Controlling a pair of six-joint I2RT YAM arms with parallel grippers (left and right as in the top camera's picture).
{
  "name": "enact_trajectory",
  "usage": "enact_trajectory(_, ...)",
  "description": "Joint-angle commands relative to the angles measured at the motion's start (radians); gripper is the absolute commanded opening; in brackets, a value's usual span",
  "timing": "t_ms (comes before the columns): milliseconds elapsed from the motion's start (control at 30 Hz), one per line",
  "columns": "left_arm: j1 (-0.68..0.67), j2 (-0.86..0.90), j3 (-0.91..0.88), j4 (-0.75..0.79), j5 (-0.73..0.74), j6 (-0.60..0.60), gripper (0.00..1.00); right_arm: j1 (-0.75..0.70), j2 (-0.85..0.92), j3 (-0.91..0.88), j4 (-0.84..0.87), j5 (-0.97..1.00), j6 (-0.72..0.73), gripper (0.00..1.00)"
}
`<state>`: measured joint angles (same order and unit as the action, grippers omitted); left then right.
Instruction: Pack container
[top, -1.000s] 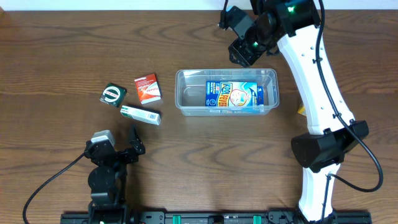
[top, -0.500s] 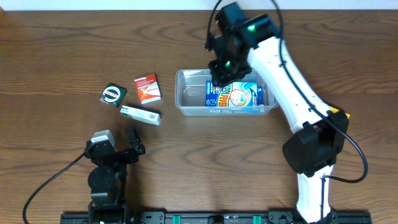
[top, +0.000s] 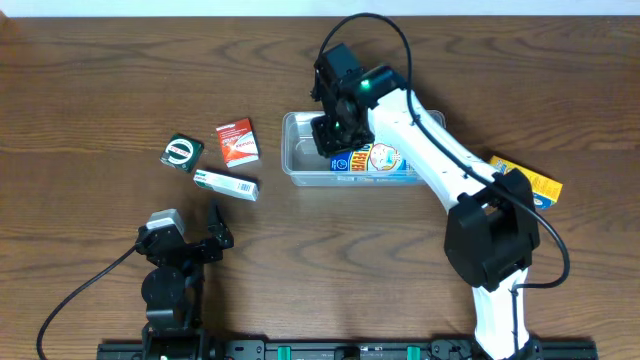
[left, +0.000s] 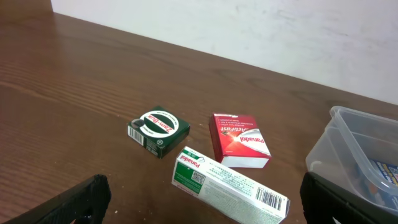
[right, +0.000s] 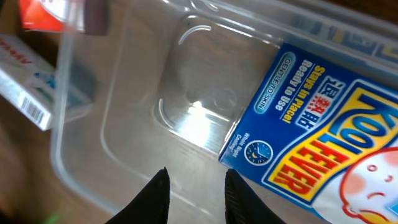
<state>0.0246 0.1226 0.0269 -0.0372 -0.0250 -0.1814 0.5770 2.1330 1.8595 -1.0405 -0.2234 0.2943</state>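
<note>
R gripper now over container left end, vs. back-right earlier; jaws narrow, empty; L gripper unmoved, jaws wide; blue box inside.

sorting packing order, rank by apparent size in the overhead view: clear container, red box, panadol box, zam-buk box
1. clear container
2. red box and Panadol box, too alike to rank
3. Zam-Buk box

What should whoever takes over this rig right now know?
Left end effector: open, empty, near the loose boxes.
Right end effector: slightly open, empty, above the container's bare left end.
Done: blue box lies in the container.
Left to pack: red box, green box and white box on the table left of the container; yellow box to its right.
</note>
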Motion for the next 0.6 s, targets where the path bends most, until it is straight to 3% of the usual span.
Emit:
enact_trajectory(0,0.004,-0.005,-0.023,-0.034,-0.004,0.016,0.98,0.014,-0.006,-0.035,0.038,0.034,0.050,0.27)
enact_trajectory(333,0.004,-0.005,-0.023,-0.034,-0.004,0.016,0.98,0.014,-0.006,-0.110,0.149,0.070,0.087,0.27)
enact_trajectory(567,0.004,-0.005,-0.023,-0.034,-0.004,0.016,0.98,0.032,-0.006,-0.166,0.237,0.116,0.021,0.34)
